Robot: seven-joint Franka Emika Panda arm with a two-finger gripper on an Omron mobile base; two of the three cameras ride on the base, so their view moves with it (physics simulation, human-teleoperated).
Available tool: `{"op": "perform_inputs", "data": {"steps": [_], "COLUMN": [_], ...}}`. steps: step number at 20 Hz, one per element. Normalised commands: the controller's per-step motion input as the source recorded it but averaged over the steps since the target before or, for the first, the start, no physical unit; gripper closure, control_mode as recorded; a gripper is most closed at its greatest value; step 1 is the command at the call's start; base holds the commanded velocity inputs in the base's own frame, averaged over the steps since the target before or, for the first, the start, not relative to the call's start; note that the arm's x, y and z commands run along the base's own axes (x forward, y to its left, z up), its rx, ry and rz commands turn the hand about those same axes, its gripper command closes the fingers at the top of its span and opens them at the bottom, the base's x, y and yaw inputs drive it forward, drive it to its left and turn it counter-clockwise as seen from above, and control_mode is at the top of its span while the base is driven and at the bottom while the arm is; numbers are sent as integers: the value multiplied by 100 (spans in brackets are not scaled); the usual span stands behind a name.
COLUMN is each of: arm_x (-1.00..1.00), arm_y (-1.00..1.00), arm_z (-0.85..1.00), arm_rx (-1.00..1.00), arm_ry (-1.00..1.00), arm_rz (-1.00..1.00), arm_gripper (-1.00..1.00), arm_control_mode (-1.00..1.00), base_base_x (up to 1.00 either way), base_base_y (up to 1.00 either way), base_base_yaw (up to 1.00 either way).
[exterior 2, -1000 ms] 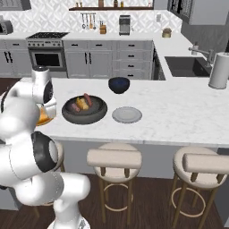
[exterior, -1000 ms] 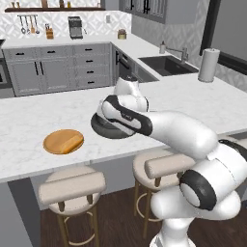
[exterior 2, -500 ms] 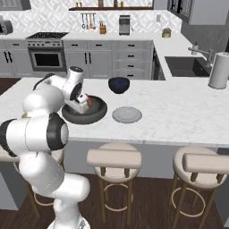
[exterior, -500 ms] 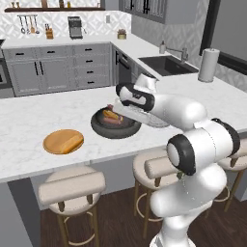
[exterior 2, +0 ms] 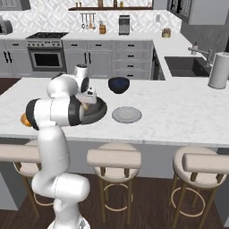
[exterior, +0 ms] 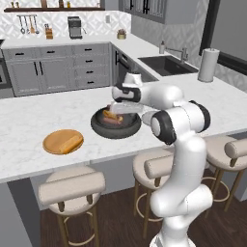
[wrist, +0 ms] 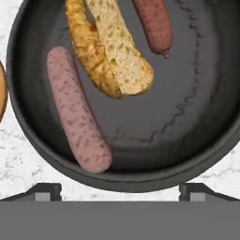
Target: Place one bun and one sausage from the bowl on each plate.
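Observation:
My gripper [wrist: 119, 190] hangs open just above the dark bowl [wrist: 183, 98], nothing between its fingers. In the bowl lie one yellow-orange bun [wrist: 110, 51], split open, a pale reddish sausage [wrist: 77, 112] to its left and a darker sausage [wrist: 153, 21] at the top. From the left base view the gripper [exterior: 120, 109] is over the bowl [exterior: 116, 134]. The tan wooden plate [exterior: 54, 144] to the bowl's left carries a bun [exterior: 71, 141]. The pale grey plate [exterior 2: 126, 115] lies bare to the right of the bowl [exterior 2: 100, 110].
A smaller dark blue bowl [exterior 2: 119, 85] stands behind the grey plate. A paper towel roll [exterior: 208, 64] and a sink [exterior: 167, 65] are at the far right. Padded stools [exterior: 72, 189] line the counter's front edge.
The arm has swung from the wooden plate's side across to above the dark bowl. The jaws have stayed open.

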Motion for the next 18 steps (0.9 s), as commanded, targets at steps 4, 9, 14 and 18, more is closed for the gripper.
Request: {"op": "perform_inputs", "data": {"steps": [4, 9, 14, 18], "arm_x": [76, 40, -11, 11], "arm_y": [56, 58, -3, -2], "arm_z": [-27, -22, -35, -33], "arm_rx": [-2, 0, -4, -6], "arm_ry": [-23, 0, 2, 0], "arm_rz": [25, 9, 0, -1], "arm_gripper": [-100, -100, -100, -100], "arm_control_mode": [-100, -100, -100, -100], "base_base_x": [0, 0, 0, 0], "base_base_y": [0, 0, 0, 0], "base_base_yaw": [0, 0, 0, 0]}}
